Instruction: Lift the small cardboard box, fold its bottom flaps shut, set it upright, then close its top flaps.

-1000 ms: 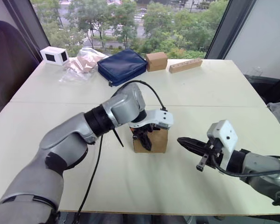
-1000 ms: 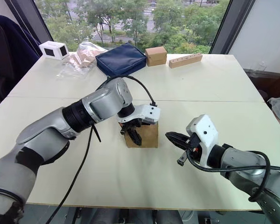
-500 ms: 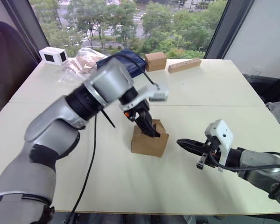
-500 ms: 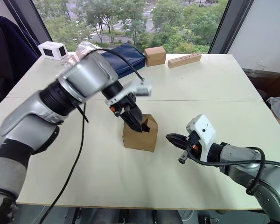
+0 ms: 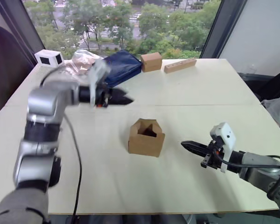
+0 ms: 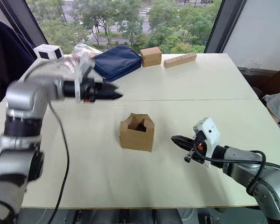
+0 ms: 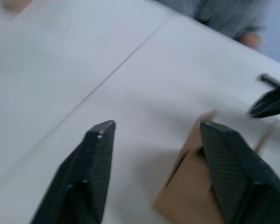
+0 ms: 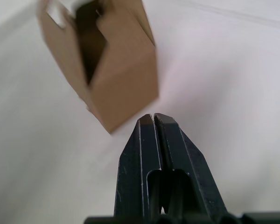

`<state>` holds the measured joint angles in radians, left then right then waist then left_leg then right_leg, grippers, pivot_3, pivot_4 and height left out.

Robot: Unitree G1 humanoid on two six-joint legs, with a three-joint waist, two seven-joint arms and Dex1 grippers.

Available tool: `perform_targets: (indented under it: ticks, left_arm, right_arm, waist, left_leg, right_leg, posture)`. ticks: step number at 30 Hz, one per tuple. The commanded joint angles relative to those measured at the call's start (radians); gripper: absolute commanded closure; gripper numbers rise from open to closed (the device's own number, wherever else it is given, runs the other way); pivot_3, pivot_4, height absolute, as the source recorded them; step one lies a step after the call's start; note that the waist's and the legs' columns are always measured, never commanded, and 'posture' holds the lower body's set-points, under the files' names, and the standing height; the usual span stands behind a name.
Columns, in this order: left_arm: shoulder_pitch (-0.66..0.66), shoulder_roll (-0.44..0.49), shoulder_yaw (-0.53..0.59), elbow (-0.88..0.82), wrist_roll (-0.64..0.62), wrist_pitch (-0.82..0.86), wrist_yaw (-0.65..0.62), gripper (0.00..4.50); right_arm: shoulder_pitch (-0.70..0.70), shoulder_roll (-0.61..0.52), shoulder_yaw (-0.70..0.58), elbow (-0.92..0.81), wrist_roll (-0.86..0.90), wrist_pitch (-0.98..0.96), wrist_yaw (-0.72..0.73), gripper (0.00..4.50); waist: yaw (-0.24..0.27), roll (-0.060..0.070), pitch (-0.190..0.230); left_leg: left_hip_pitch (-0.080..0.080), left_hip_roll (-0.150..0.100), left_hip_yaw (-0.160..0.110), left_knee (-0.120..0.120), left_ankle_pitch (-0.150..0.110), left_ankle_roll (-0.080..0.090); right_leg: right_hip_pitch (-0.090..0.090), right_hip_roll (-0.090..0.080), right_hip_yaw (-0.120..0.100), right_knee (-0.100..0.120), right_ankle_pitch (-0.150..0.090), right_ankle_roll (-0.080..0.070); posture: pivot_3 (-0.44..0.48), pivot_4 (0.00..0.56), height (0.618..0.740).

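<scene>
Right gripper (image 6: 174, 138) beside small cardboard box (image 6: 137, 132)

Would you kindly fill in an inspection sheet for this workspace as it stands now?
Surface: pale table, two boards meeting at a seam.
Job's things: small cardboard box upright mid-table, touched by neither hand; top flaps standing partly open, inside visible.
Clutter: along the far edge, a white box, clear plastic bag, blue pouch, smaller cardboard box and wooden block.
Grippers: left hand raised above the table, left of and beyond the box, open, holding nothing; right hand low, right of the box, shut, holding nothing.
Cables: black cable hanging along the left arm.
Surroundings: window onto trees behind the table.
</scene>
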<state>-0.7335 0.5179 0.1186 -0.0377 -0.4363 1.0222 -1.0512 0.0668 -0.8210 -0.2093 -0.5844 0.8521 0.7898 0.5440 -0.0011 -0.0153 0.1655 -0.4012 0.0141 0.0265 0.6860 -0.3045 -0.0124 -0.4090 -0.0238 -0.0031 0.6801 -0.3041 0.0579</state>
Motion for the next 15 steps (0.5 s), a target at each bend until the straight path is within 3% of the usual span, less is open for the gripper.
perform_targets:
  ticks: [1,4,15]
  left_arm:
    - [0.113,-0.01,0.058,-0.204,-0.054,-0.028,0.09,3.31]
    - [0.226,-0.025,0.072,-0.232,-0.057,-0.057,0.151,4.46]
    - [0.45,-0.025,-0.088,-0.166,0.063,-0.33,0.202,4.49]
  right_arm:
    - [-0.009,0.016,0.001,0.024,-0.034,-0.027,0.023,4.5]
    - [0.006,0.031,0.012,0.038,-0.057,-0.033,0.035,4.5]
    - [-0.053,0.136,0.155,0.089,-0.2,-0.066,0.007,4.5]
  waist:
    - [0.011,0.0,-0.001]
    - [0.014,0.001,-0.001]
    - [0.011,0.001,-0.002]
  left_leg:
    - [0.0,-0.001,0.0,0.0,0.0,0.0]
    - [0.004,-0.003,0.0,0.0,0.0,0.0]
    - [0.008,-0.002,0.001,-0.002,-0.001,0.001]
  right_leg:
    - [0.0,-0.001,0.0,0.0,0.0,0.0]
    - [0.003,-0.002,0.0,0.0,0.0,0.0]
    - [0.007,-0.002,0.0,0.0,0.0,0.0]
  posture:
    - [0.0,0.15,0.74]
    - [0.0,0.15,0.74]
    - [0.0,0.15,0.74]
